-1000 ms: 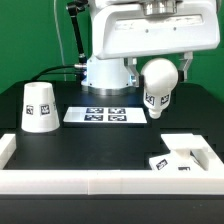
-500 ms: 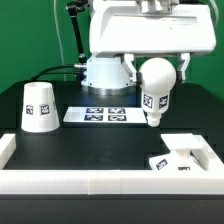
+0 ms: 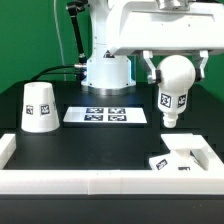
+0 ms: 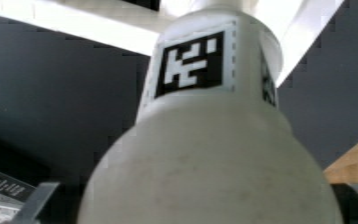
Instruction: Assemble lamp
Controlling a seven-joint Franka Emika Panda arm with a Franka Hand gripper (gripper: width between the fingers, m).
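Clasping the bulb [image 3: 175,85] aloft, the hand [image 3: 174,72]; base [image 3: 180,158] near, shade [image 3: 40,107] well apart

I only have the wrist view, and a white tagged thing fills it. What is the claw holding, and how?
Observer: The claw grips the bulb by its round head, stem pointing down, clear of the table.
Operator: Where is the base?
Observer: The base lies on the table toward the exterior view's right, lower in that picture than the bulb, not touching it.
Operator: And the shade?
Observer: The shade stands upright at the exterior view's left, apart from the marker board.
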